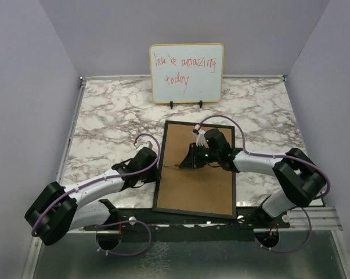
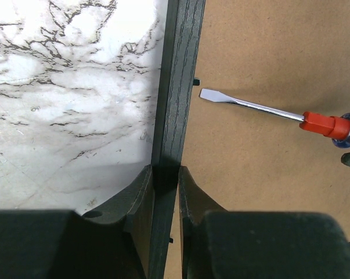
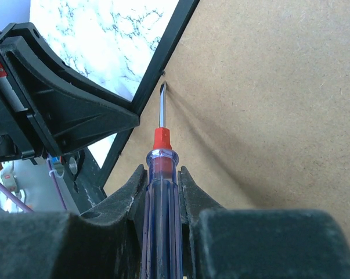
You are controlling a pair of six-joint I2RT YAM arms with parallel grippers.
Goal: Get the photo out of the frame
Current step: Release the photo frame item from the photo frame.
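Observation:
The frame lies face down on the marble table, its brown back panel turned up. The photo is hidden under that panel. My left gripper is shut on the frame's black left rail, one finger outside and one on the panel side. My right gripper is over the panel and shut on a screwdriver with a blue handle and a red collar. Its flat blade points at a small black tab at the panel's left edge.
A wood-edged whiteboard with red handwriting stands on a small stand behind the frame. Marble tabletop shows to the left and right of the frame. Grey walls close in the table on three sides. A metal rail runs along the near edge.

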